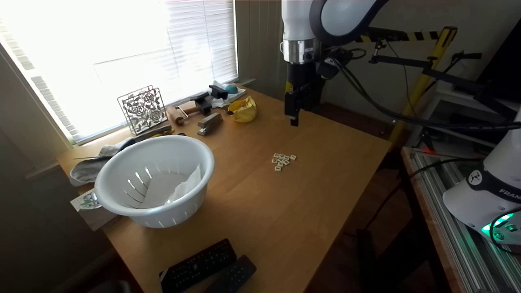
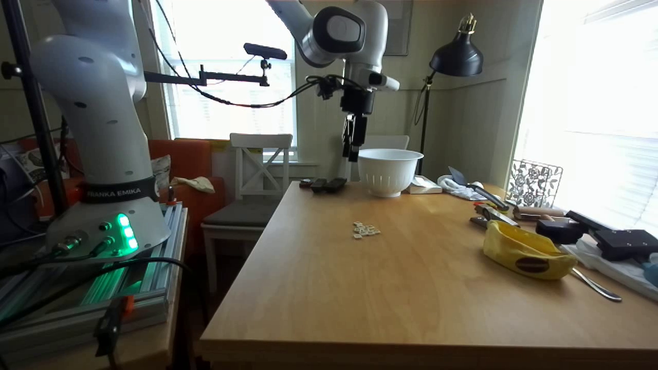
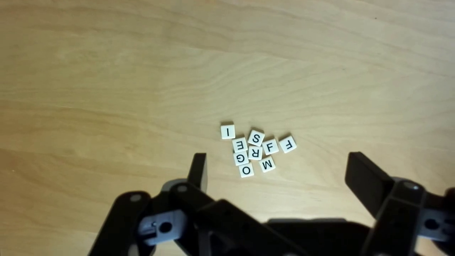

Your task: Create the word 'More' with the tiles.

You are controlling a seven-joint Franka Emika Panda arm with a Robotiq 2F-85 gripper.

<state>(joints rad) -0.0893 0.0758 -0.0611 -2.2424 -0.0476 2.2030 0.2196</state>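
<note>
Tiles [image 3: 255,153] lay bunched on the table [image 3: 106,71], letters up, the word not yet spelled. Taking R [image 3: 255,153] as the dial's centre in the wrist view, O [image 3: 246,170] sat at seven o'clock, M [image 3: 267,164] between four and five, and E [image 3: 240,145] at ten, with I [image 3: 228,131] farther out that way; S [image 3: 256,137] was at twelve, G [image 3: 241,158] at eight. In an exterior view the bowl [image 2: 388,172] stood at one o'clock from the bunch, well apart. The gripper [image 3: 279,170] hung well above the tiles, its jaws spread wide and holding nothing. Each tile seemed hard, thin and light, fit for a firm squeeze but smooth, so likely to skid or flip if pinched off-centre. Two opposite edges looked the right hold, taken low, jaws almost brushing the table. M promised the easiest first pick, its outer sides bare, though the gap to O was narrow and a jaw might shove O aside; R, hemmed in by S, G and an F [image 3: 270,146], would probably need a nudge
</note>
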